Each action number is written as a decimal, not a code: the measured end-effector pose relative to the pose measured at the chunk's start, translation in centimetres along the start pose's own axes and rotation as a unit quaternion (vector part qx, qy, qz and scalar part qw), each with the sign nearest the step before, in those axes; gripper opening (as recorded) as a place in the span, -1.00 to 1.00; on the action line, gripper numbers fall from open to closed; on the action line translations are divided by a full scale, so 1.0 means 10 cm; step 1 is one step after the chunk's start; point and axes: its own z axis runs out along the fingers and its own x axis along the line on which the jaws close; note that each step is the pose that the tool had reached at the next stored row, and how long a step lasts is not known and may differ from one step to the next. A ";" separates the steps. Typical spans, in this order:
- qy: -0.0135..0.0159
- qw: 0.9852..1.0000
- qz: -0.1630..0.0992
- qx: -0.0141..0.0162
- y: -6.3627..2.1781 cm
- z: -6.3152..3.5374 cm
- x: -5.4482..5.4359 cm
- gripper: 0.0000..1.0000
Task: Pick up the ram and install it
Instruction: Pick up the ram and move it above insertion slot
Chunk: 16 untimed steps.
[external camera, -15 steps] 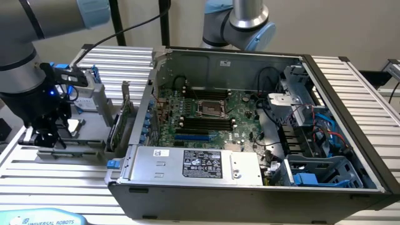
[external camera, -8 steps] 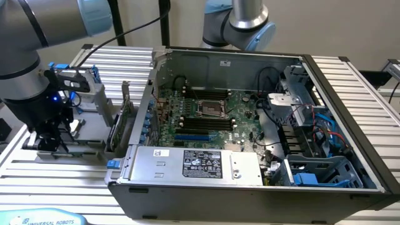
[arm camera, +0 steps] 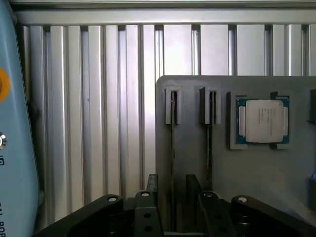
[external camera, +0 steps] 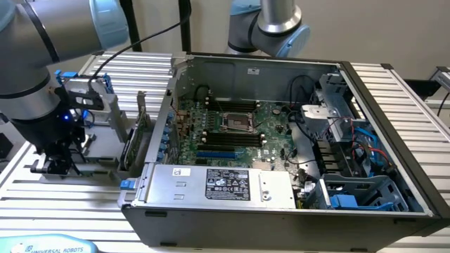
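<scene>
The job had barely begun. The ram [arm camera: 173, 148] stood on edge in its groove in the grey holder [arm camera: 227, 173] on the tabletop [arm camera: 98, 123], outside the case [external camera: 281, 211], with a second stick [arm camera: 210, 148] in the groove just beside it and a processor [arm camera: 261, 121] lying flat further along the same holder. Nothing had been lifted. On the motherboard [external camera: 274, 118] the long black slots [external camera: 228, 138] looked empty from where I stood, so both the pick and the fitting were left to do.

The tool [arm camera: 177, 210] hung low over the holder, at the exterior view's left of the case. Its fingers [arm camera: 145, 212] were parted, with a clear gap between them, and the ram ran into that gap. The second stick lined up with the other finger. I judged that the tool had hold of nothing, though I could not tell whether either finger touched a stick.
</scene>
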 end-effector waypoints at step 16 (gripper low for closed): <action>-0.007 1.000 -0.001 0.002 0.032 0.163 -0.01 -0.27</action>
